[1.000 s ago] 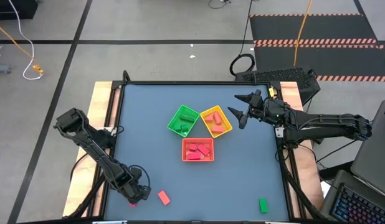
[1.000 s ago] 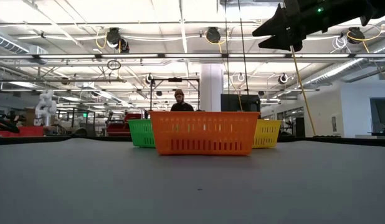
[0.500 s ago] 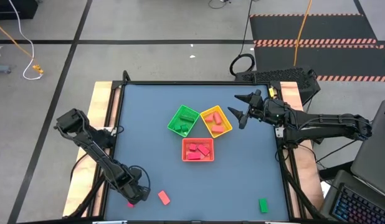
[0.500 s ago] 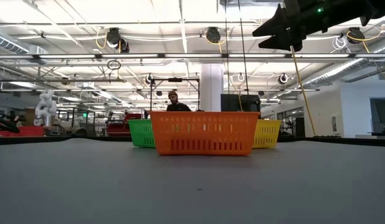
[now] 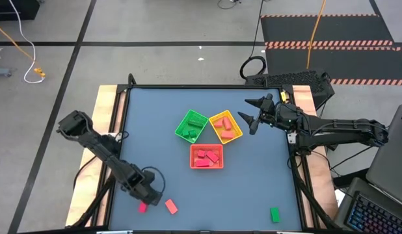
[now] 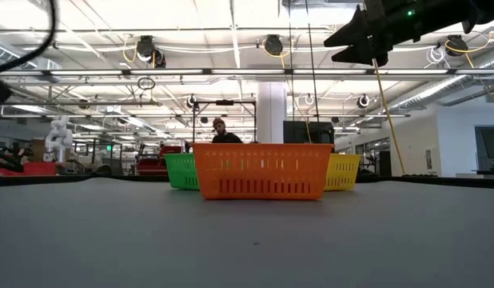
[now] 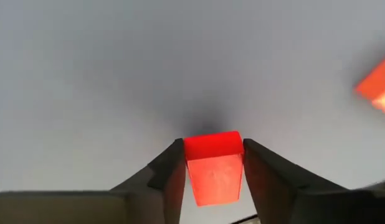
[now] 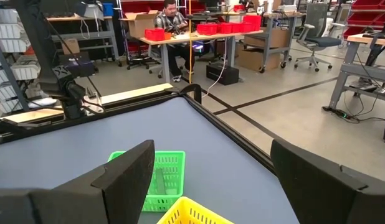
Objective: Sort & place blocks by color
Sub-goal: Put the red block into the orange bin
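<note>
Between left hand [image 7: 212,171] fingers: red block [image 7: 213,165], clamped shallow; could slip mid-lift, drop beside salmon block [image 5: 171,207]. Right hand [image 5: 250,114] apart, waiting beside trays.

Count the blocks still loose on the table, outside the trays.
3: a red block between the left end effector fingers, a salmon block beside it, a green block at the near right edge.

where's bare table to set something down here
Free: the wide strip between the green tray and the table's left edge, and the stretch between the red tray and the lone green block. Crowded: the three-tray cluster mid-table, and the front-left corner by the left pincer.
</note>
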Tool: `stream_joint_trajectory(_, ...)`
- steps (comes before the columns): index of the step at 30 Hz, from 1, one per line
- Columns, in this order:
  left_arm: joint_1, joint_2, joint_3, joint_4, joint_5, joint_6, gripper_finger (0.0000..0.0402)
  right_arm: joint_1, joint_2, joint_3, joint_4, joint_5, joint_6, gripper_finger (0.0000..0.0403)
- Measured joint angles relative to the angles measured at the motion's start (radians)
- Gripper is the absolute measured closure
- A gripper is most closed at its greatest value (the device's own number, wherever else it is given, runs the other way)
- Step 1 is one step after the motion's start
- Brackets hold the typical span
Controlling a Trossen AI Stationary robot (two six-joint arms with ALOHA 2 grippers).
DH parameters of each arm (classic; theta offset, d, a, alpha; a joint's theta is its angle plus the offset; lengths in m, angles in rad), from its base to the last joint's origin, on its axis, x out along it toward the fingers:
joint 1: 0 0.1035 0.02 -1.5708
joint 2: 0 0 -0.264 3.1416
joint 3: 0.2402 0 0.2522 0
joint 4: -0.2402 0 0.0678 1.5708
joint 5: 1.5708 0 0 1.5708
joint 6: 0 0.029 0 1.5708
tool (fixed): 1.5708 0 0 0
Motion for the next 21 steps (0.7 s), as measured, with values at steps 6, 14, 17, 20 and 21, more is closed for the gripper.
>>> stream_joint_trajectory(6,0.146,-0.062,0.0,-0.006,-0.069,0.2,0.0282,0.0,0.0,0.0,0.0,0.0,-0.003,0.009)
stream_joint_trajectory(14,0.347,-0.122,0.0,-0.013,-0.126,0.46,0.0258,0.0,0.0,0.0,0.0,0.001,-0.019,0.009)
stream_joint_trajectory(17,0.408,-0.141,0.0,0.002,-0.135,0.553,0.0264,0.0,0.0,0.0,-0.001,0.002,-0.023,0.009)
stream_joint_trajectory(20,0.467,-0.164,0.0,0.065,-0.177,0.636,0.0281,0.0,0.0,0.0,-0.001,0.002,-0.03,0.009)
stream_joint_trajectory(21,0.485,-0.173,0.0,0.097,-0.193,0.666,0.0282,0.0,0.0,0.0,-0.001,0.002,-0.03,0.009)
